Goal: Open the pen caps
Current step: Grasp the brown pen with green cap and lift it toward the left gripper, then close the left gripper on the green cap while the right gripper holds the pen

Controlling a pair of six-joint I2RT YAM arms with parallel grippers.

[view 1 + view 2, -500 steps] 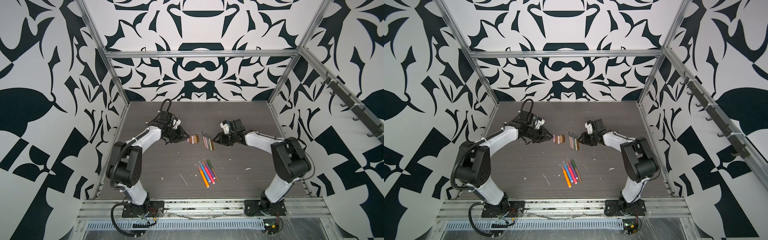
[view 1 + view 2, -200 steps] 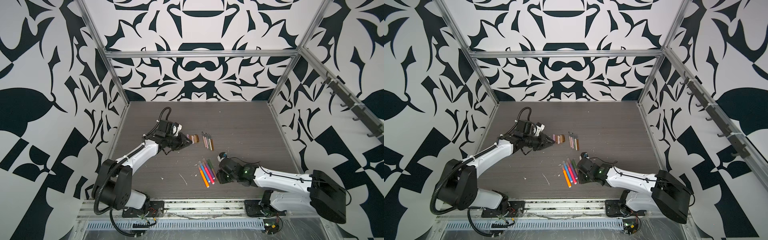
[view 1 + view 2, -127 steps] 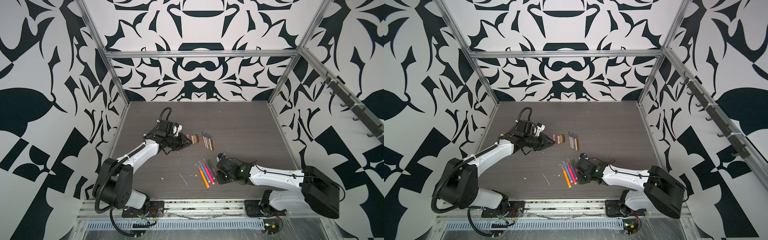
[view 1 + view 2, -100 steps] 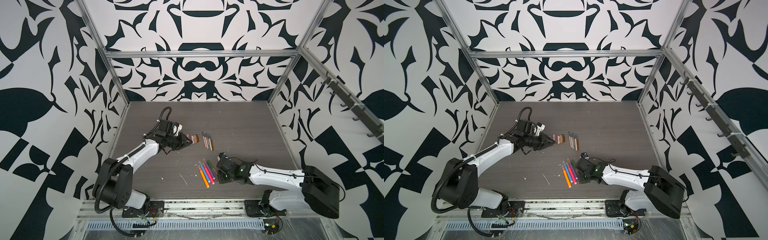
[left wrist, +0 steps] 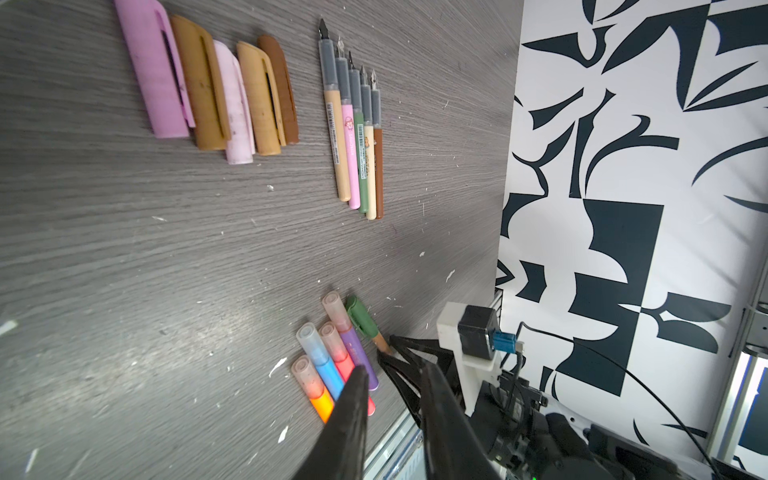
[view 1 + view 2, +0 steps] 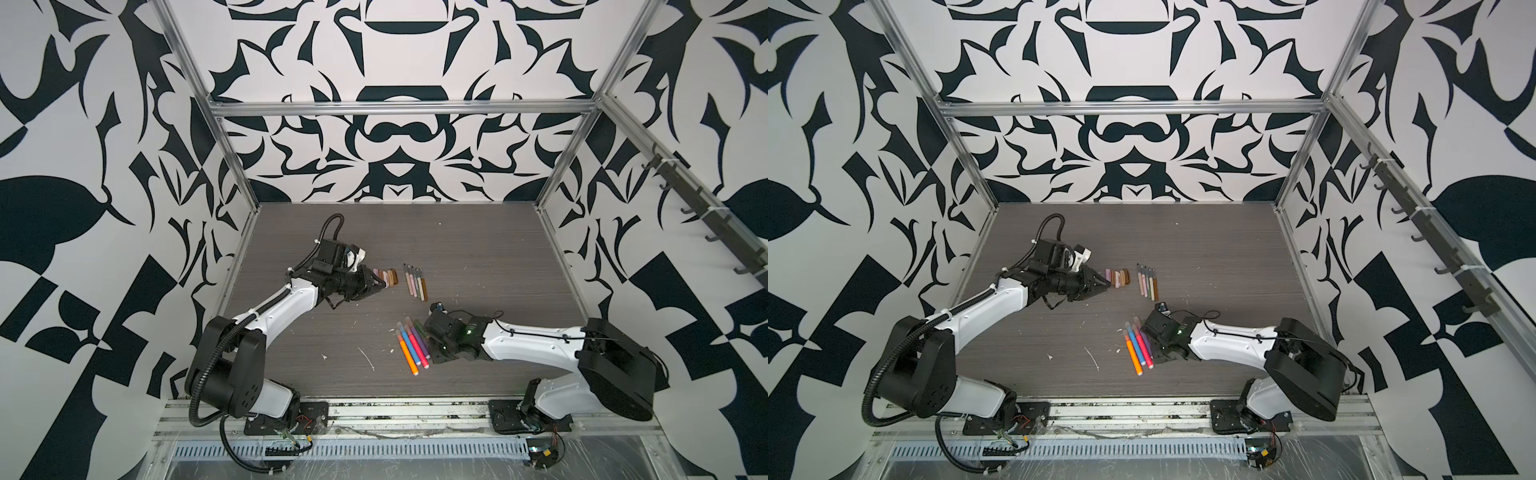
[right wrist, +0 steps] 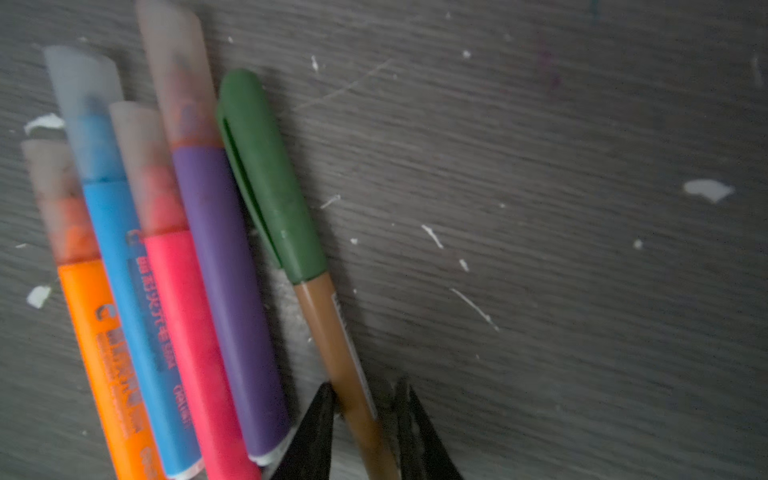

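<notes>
Right gripper (image 7: 365, 388): jaws narrow, astride the brown pen (image 7: 328, 332) at its bare end. I see one finger touching it and a slight gap at the other. Its green cap (image 7: 270, 178) is on and lies against four markers (image 7: 166, 270). Left gripper (image 5: 394, 370): jaws narrow, empty, tip just beside five loose caps (image 5: 220, 91). Five bare pens (image 5: 357, 137) lie near those.

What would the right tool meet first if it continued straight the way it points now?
Most likely the table: the right tool seems to point steeply down, its fingers astride the brown barrel of the green-capped pen. Remaining height is unclear.
</notes>
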